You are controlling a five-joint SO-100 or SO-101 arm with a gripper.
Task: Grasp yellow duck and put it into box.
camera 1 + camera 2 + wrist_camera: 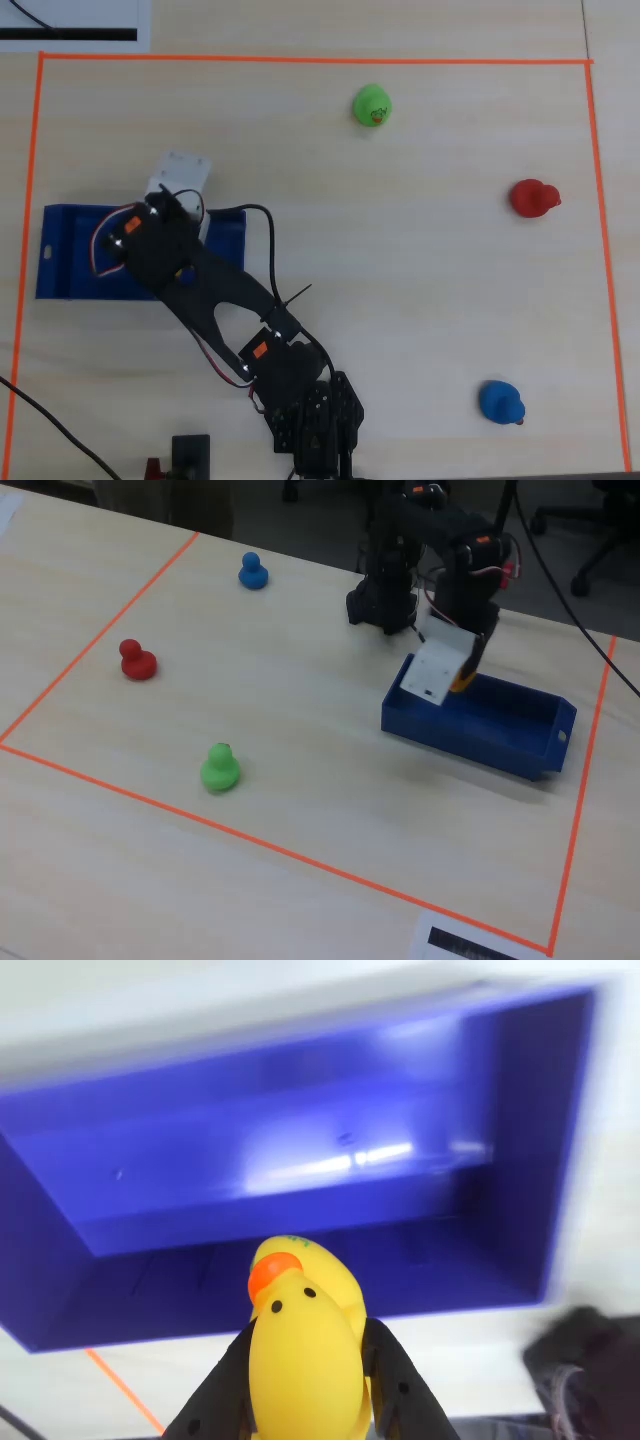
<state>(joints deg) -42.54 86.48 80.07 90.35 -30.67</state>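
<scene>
In the wrist view the yellow duck (305, 1350), with its orange beak, is clamped between my gripper's (308, 1338) black fingers (215, 1400). It hangs above the near wall of the blue box (250, 1090), whose open inside fills the picture ahead. The fixed view shows the gripper (462, 683) raised over the left end of the box (520, 742), behind a white camera mount. From overhead the arm (200, 280) covers the right end of the box (70, 250) and hides the duck.
A green duck (372, 105), a red duck (532, 198) and a blue duck (500, 402) stand apart on the right part of the table. Orange tape (300, 60) frames the work area. The arm's base (315, 420) sits at the bottom edge.
</scene>
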